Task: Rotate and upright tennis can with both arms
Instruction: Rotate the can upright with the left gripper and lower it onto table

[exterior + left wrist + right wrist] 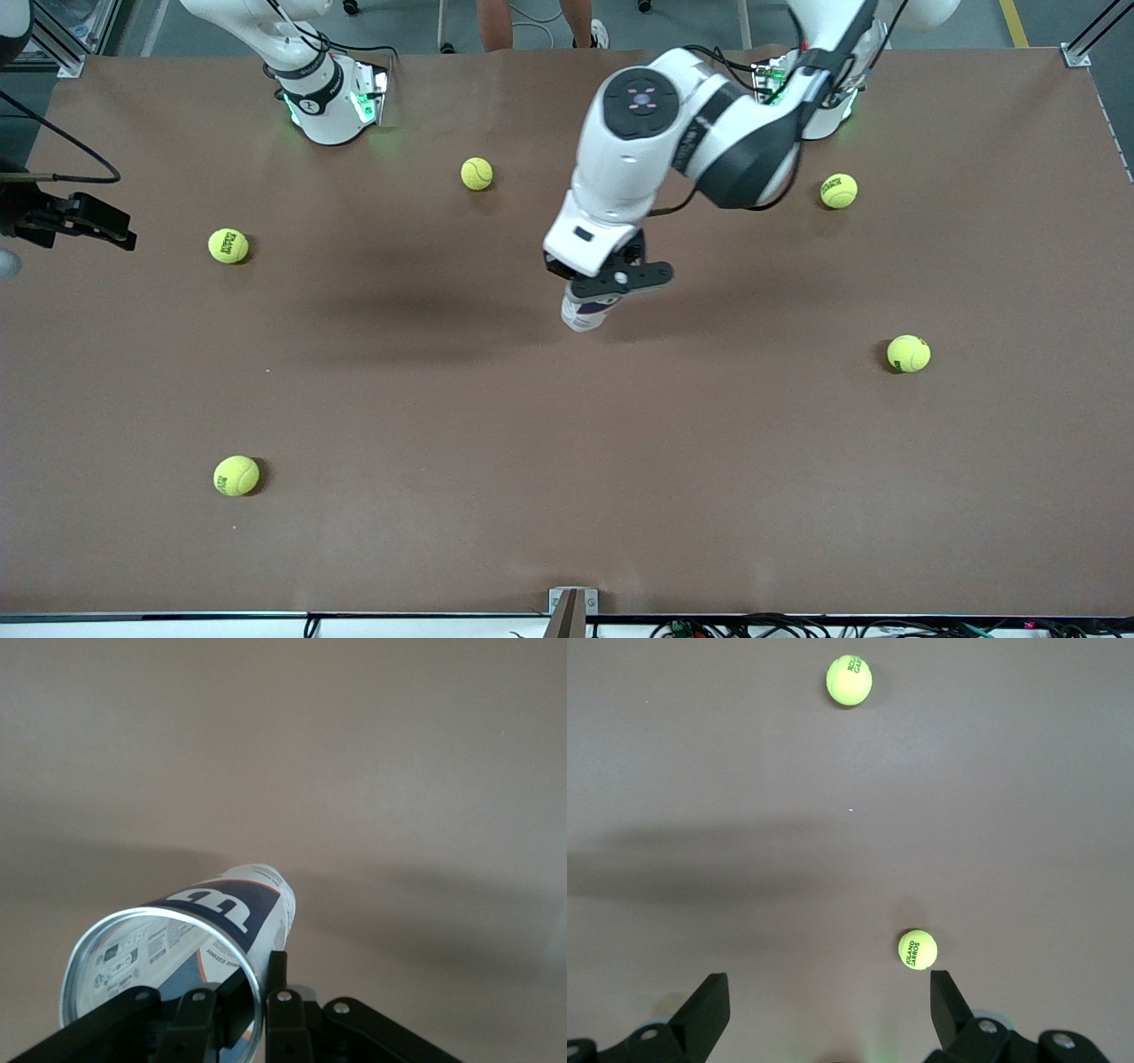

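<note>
the left hand (611, 285) hangs over the middle of the brown tabletop (567, 461), its fingers (282, 1010) clamped on the can (182, 952) near its silver rim, so the can is held tilted, its closed end pointing down toward the tabletop. the right hand (828, 1014) waits with fingers spread wide at the right arm's end, over bare tabletop, with two balls (918, 950) below it.

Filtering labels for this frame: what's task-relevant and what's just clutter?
Job:
- tennis can, shut in the left gripper over mid-table
- right gripper, open, waiting at the right arm's end of the table

Lying about:
- five tennis balls loose on the table, e.g.
</note>
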`<state>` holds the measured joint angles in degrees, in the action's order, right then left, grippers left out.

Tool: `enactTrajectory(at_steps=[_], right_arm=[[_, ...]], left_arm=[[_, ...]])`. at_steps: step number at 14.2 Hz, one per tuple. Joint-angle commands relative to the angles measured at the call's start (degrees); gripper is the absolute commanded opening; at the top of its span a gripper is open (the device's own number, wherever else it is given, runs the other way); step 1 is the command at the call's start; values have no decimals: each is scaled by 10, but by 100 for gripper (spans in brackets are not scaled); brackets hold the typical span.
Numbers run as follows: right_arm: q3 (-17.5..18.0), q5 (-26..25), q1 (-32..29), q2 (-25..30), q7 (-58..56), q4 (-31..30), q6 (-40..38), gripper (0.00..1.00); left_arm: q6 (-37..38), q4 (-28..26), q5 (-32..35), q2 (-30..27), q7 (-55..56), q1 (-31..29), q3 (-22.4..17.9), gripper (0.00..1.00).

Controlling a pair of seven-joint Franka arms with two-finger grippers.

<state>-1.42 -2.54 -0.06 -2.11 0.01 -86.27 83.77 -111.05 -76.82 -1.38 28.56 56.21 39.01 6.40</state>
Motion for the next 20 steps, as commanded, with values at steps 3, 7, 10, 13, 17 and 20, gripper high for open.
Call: enactTrajectory(at_steps=[3,7,10,13,17,20], right_arm=[[-2,22,-6,67,-15,-74,25,100],[-3,22,-5,75,-15,-72,17,100],[-3,22,-5,76,-15,-71,25,100],[-4,26,-6,87,-17,-67,24,100],[-5,28,-11,91,-45,-70,24,100],[-7,27,-11,90,-47,-71,15,100]], left_arm=[[24,48,14,70,6,47,-21,0],[43,49,14,91,1,108,-89,0],[58,51,22,102,-1,119,-94,0],[57,51,25,105,-1,121,-93,3],[54,51,24,103,-14,120,-90,38],[54,51,24,94,-13,119,-90,43]])
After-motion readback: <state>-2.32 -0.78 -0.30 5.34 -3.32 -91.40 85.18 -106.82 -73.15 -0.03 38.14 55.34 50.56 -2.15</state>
